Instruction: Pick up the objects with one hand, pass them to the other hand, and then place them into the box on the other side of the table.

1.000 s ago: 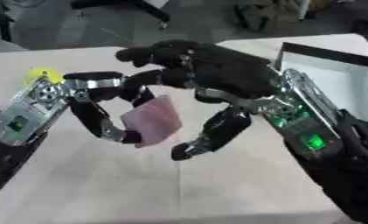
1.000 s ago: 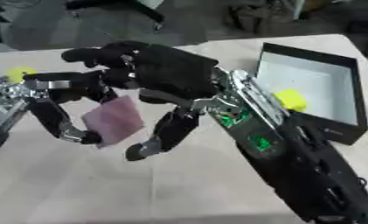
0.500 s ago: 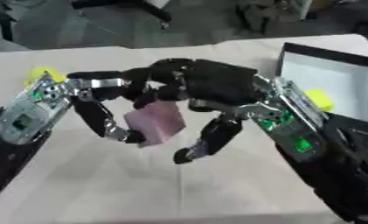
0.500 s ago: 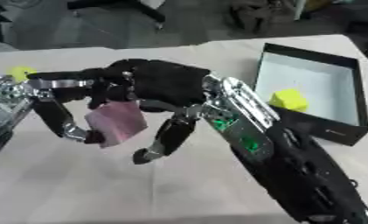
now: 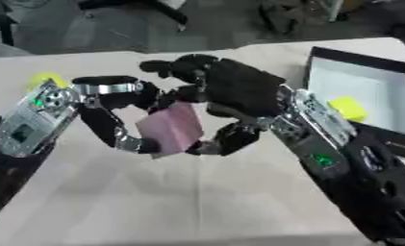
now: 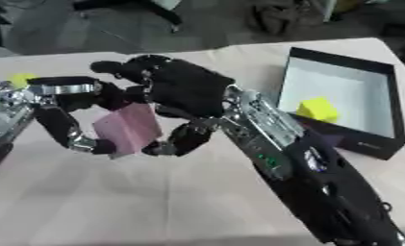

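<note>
Near edge: both forearms cut off by frame. One pink block (image 5: 173, 128) held above table (image 5: 155, 192) centre, partly hidden by fingers. Left hand (image 5: 113, 108) curls round its left side; right hand (image 5: 226, 93) curls over top & right side. Bare table in front. One yellow object (image 5: 44, 80) far left, mostly hidden. Far right: one black box (image 6: 344, 98) w/ one yellow block (image 6: 318, 109) inside.
</note>
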Tool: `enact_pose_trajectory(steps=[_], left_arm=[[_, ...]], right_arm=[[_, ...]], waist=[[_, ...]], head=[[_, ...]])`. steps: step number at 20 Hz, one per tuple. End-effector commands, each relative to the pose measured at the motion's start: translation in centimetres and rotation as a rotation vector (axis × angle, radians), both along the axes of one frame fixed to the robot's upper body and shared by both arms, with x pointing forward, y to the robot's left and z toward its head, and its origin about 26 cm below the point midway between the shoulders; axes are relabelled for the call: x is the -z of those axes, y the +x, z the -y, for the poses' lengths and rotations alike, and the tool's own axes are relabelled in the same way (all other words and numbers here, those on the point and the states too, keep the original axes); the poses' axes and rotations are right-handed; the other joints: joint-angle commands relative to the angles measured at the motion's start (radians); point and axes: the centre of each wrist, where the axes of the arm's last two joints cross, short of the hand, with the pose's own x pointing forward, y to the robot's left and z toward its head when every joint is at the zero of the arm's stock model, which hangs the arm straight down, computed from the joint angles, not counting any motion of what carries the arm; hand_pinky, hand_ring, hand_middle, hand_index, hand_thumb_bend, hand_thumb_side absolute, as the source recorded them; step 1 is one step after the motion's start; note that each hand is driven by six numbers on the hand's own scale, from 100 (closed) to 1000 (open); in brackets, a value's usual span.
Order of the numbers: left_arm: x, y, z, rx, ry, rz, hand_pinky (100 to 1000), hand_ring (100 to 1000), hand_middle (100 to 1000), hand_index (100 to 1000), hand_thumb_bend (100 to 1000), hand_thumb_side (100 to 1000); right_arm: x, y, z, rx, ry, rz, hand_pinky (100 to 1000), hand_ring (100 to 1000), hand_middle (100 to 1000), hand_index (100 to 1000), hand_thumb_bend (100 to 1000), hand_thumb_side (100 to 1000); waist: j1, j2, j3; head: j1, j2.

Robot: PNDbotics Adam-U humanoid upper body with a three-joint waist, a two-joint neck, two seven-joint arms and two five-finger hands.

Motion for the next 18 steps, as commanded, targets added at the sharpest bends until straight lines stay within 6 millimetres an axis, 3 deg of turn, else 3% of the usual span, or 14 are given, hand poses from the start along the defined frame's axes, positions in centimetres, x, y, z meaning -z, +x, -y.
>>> enact_pose_trajectory(steps=[1, 3, 5, 10, 11, 13, 14, 18], left_arm=[[-1.03, -0.31, 0.61, 0.043, 0.0, 0.015, 635, 541, 498, 632, 395, 266], [-1.08, -0.32, 0.66, 0.045, -0.002, 0.012, 635, 541, 498, 632, 395, 266], [-1.1, -0.32, 0.67, 0.046, -0.003, 0.011, 635, 541, 498, 632, 396, 267], [-1.05, -0.3, 0.59, 0.043, -0.001, 0.012, 637, 548, 505, 643, 440, 312], [-1.0, -0.28, 0.55, 0.042, -0.001, 0.012, 640, 558, 518, 660, 502, 352], [-0.96, -0.2, 0.38, 0.045, 0.0, 0.016, 645, 567, 536, 683, 542, 376], [-0.95, -0.14, 0.28, 0.046, 0.0, 0.019, 648, 575, 550, 703, 616, 430], [-0.78, 0.22, -0.24, 0.036, 0.0, 0.026, 650, 580, 561, 717, 638, 443]], right_arm=[[-0.38, 0.57, 0.01, 0.054, 0.035, 0.054, 887, 872, 1000, 647, 510, 183], [0.07, 0.72, -0.12, 0.06, 0.012, 0.056, 894, 885, 1000, 698, 572, 239], [0.32, 0.82, -0.2, 0.06, -0.012, 0.052, 894, 885, 1000, 666, 558, 231], [0.39, 0.86, -0.18, 0.059, -0.002, 0.041, 886, 871, 1000, 516, 434, 164], [0.39, 0.86, -0.17, 0.059, 0.004, 0.039, 884, 866, 1000, 463, 394, 137], [0.37, 0.86, -0.14, 0.057, 0.022, 0.038, 879, 857, 1000, 410, 351, 110], [0.35, 0.85, -0.12, 0.055, 0.033, 0.038, 877, 851, 1000, 400, 335, 101], [0.37, 0.84, -0.04, 0.049, 0.065, 0.04, 874, 844, 1000, 380, 334, 100]], waist=[[0.0, -0.015, 0.001], [0.0, -0.015, 0.001], [0.0, -0.015, 0.0], [0.001, -0.015, -0.003], [0.001, -0.015, -0.004], [0.002, -0.015, -0.005], [0.002, -0.015, -0.005], [0.002, -0.014, -0.008]], head=[[-0.006, -0.002], [-0.007, -0.002], [-0.008, -0.002], [-0.009, -0.002], [-0.01, -0.002], [-0.011, -0.002], [-0.011, -0.002], [-0.012, -0.002]])
